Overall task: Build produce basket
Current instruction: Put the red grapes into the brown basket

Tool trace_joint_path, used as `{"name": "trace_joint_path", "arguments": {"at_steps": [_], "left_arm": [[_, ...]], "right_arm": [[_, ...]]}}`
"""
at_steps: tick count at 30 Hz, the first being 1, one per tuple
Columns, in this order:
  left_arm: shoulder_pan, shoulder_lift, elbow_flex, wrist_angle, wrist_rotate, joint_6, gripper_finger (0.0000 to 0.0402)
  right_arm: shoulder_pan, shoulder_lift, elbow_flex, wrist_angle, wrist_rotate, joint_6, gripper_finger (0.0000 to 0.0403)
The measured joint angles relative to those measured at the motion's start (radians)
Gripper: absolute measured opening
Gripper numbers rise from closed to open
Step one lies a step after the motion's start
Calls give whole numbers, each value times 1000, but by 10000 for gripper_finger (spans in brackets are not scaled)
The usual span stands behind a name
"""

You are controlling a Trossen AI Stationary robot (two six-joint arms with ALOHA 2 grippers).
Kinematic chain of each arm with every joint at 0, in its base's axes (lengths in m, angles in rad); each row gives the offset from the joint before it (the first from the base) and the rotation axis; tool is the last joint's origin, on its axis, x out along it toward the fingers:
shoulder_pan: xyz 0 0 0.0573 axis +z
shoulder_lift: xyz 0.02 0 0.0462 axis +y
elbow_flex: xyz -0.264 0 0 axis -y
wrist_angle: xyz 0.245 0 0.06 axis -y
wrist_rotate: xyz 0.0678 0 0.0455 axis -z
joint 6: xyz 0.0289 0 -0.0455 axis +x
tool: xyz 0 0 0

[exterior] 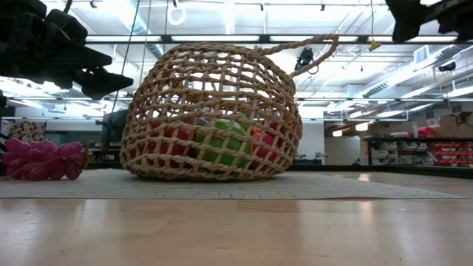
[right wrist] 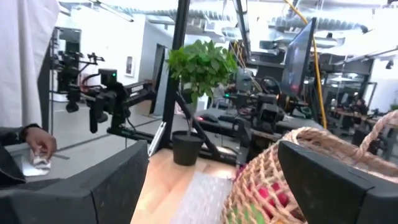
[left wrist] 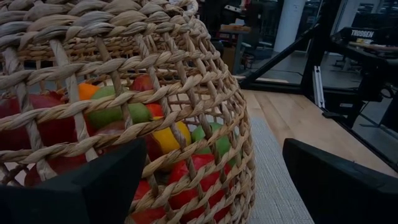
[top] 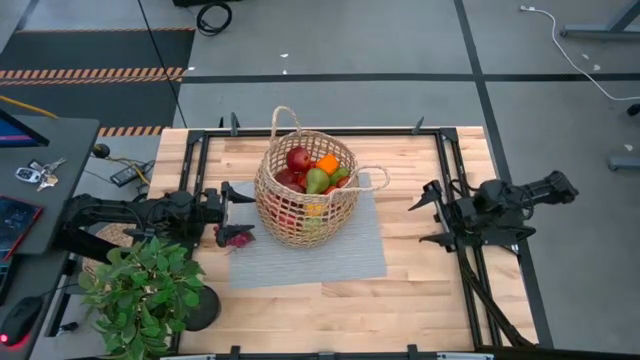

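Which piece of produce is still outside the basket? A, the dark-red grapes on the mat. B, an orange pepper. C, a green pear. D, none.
A: the grapes lie on the mat left of the basket, below the open left gripper.

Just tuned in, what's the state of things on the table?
The round tan wicker basket sits on the grey mat, already loaded with toy fruit. A dark-red grape bunch lies on the mat outside it. The left gripper hangs open beside the basket, just above the grapes; the right gripper waits open, off the mat.
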Motion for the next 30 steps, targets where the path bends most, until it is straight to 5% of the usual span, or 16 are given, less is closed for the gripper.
{"name": "trace_joint_path", "arguments": {"at_steps": [12, 30], "left_arm": [[0, 0, 0, 0, 0, 0, 386], [0, 0, 0, 0, 0, 0, 386]], "right_arm": [[-157, -17, -140, 171, -79, 112, 351], [-160, -14, -141, 114, -2, 115, 351]]}}
